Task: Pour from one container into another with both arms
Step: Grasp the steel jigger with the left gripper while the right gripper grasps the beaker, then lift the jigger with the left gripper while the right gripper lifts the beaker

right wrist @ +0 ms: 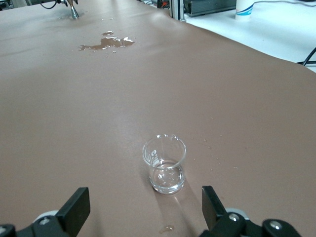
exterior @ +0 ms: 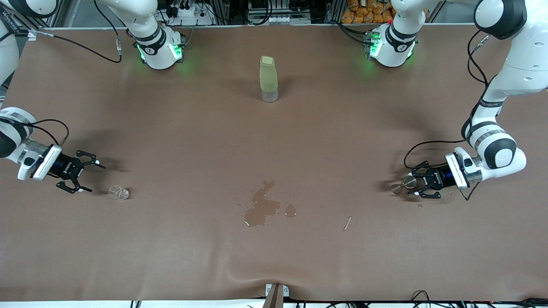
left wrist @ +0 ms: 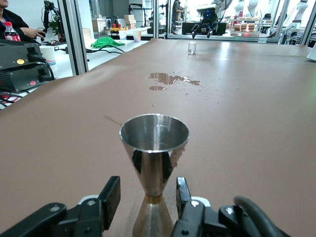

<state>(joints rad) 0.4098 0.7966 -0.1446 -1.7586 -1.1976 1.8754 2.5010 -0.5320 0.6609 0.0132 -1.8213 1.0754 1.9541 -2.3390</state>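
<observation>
Polished steel hourglass jigger (left wrist: pixel 153 163) stands upright at the left arm's end of the brown paper-covered table (exterior: pixel 274 141). Left gripper (exterior: pixel 417 185) straddles its waist, fingers (left wrist: pixel 110 194) partly apart, no contact visible. Right gripper (exterior: pixel 83 176) gapes wide, empty, near a small clear glass beaker (right wrist: pixel 165 164). Irregular glossy puddle (exterior: pixel 262 208) mid-table.

Big table covered in a brown sheet (exterior: pixel 171 256), slightly rumpled along the edge nearest the front camera. Metal bracket (exterior: pixel 276 295) poking up at the middle of that edge. Black cables (exterior: pixel 421 296) trailing along the white strip below it. Along the edge farthest from the camera: aluminium frame rails (exterior: pixel 274 17), a white power strip (exterior: pixel 188 10) and a pile of orange packets (exterior: pixel 368 10). Off to the side, a white bench (left wrist: pixel 98 49) with a green cloth (left wrist: pixel 106 43), cardboard boxes (left wrist: pixel 129 22), a paper cup (left wrist: pixel 48 53), black equipment (left wrist: pixel 22 64). Bright, even indoor light, lab-looking room.
</observation>
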